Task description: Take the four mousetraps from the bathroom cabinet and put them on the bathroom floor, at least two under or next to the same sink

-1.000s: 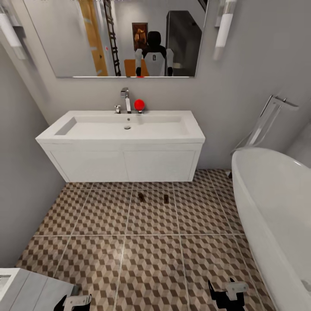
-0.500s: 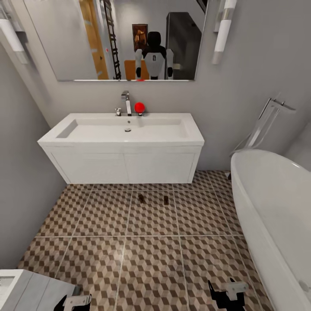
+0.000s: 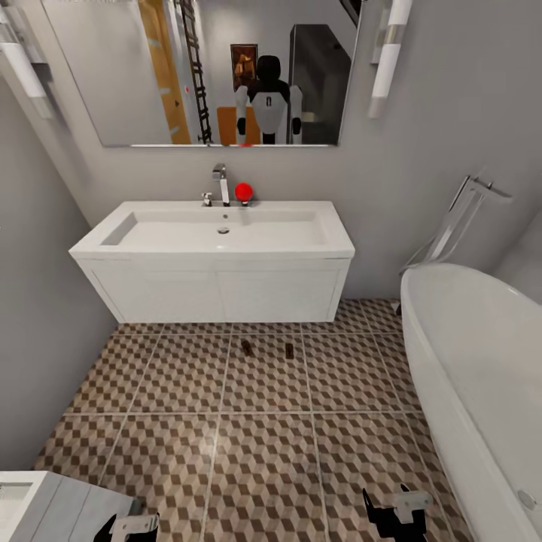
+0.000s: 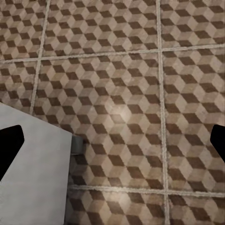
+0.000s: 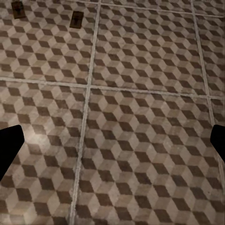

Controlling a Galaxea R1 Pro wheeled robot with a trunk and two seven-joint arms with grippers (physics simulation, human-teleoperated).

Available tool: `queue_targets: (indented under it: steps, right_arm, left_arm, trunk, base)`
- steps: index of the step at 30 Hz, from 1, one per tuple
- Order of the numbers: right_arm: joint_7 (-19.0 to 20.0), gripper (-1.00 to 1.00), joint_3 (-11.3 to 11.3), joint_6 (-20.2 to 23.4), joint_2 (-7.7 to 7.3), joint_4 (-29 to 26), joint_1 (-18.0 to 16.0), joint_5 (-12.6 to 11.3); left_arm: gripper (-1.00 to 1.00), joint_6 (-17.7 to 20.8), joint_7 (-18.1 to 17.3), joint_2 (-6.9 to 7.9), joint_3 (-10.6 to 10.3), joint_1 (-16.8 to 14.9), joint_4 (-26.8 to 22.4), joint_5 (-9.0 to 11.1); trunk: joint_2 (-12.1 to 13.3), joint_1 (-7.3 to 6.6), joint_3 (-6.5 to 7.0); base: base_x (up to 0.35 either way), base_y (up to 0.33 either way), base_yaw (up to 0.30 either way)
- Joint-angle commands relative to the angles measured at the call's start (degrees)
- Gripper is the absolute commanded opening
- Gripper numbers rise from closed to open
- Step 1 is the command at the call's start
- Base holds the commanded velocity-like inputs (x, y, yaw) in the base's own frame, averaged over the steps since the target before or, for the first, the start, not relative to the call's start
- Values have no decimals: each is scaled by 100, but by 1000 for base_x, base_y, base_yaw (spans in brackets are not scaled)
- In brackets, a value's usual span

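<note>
- Two mousetraps (image 3: 246, 345) (image 3: 289, 348) lay side by side, apart, on the bathroom floor (image 3: 263, 452), just in front of the white sink (image 3: 218, 229) vanity's front edge.
- A white bathtub (image 3: 474, 361) stood along the floor's right edge.
- The left gripper (image 4: 112, 145) and right gripper (image 5: 112, 145) both hung wide open, empty, over bare tiles.

Bathroom floor (image 3: 188, 391): matt tiles, printed cube pattern in brown, beige, grey; pale grout lines, faint sheen patch in wrist views. Two mousetraps (image 3: 246, 346) (image 3: 290, 348): brown wood, dark metal parts. Sink (image 3: 218, 229): smooth white basin, satin finish, over flat white cabinet panels. Faucet (image 3: 220, 183): polished chrome. Bathtub (image 3: 482, 361): glossy white. Mirror (image 3: 203, 71): reflective glass. Walls (image 3: 452, 113): matt grey.
</note>
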Motion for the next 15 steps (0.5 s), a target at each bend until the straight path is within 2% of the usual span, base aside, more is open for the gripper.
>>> queue_targets:
  steps: [1,15]
  right_arm:
    - [18,100,44,-15,-1,3,-3,-60]
    - [18,100,45,-15,0,3,-3,-60]
  left_arm:
    - [100,-22,42,-4,-48,-5,15,-7]
    - [100,-21,43,-4,-48,13,15,-7]
  trunk:
    - [39,-23,20]
    - [600,-330,379]
  base:
    - [0,0,36]
    - [0,0,64]
